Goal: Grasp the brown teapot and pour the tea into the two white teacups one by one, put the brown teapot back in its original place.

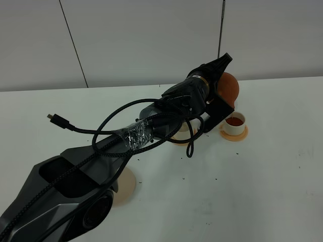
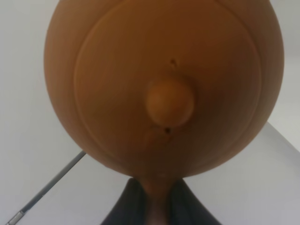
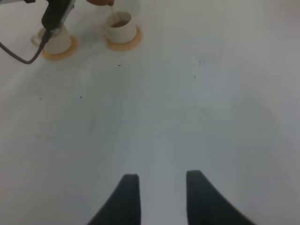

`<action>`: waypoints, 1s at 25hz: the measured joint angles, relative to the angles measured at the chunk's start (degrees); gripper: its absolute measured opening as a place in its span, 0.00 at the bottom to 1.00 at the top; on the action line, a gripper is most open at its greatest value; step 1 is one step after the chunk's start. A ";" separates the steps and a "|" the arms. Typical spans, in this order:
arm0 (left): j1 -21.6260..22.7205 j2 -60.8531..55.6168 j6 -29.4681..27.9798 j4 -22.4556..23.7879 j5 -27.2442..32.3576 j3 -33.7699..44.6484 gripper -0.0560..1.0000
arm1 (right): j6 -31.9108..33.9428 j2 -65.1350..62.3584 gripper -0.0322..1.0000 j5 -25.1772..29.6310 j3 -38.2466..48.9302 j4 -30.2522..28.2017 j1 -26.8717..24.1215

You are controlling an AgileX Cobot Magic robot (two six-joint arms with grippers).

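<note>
Two dark fingers (image 3: 129, 197) of the right claw (image 3: 157, 194) stand apart, hovering over bare white bench (image 3: 211, 117). Nearest in the high view, the pale beige coaster (image 1: 128, 185) lies flat on the bench, partly hidden beneath the left arm (image 1: 101, 161), along which a black cable (image 1: 108, 121) loops. Farther along, both white cups sit on orange saucers (image 1: 234, 137). One teacup (image 3: 57, 42) is half covered by the arm, and the other teacup (image 3: 121, 26) beside it holds brown tea. Above that cup the left claw (image 2: 157, 206) is clamped on the handle of the brown teapot (image 2: 164, 70), which hangs tilted, clear of the bench. A thin stream of tea (image 3: 112, 11) runs from it into the cup.
</note>
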 joint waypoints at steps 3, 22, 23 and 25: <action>0.00 0.00 0.07 0.00 -0.07 0.00 0.22 | 0.00 0.00 0.26 0.00 0.00 0.00 0.00; 0.00 0.00 0.31 2.21 -2.11 0.00 0.22 | 0.00 0.00 0.26 0.00 0.00 0.00 0.00; 0.00 0.00 0.31 2.21 -2.11 0.00 0.22 | 0.00 0.00 0.26 0.00 0.00 0.00 0.00; 0.00 0.00 0.31 2.21 -2.11 0.00 0.22 | 0.00 0.00 0.26 0.00 0.00 0.00 0.00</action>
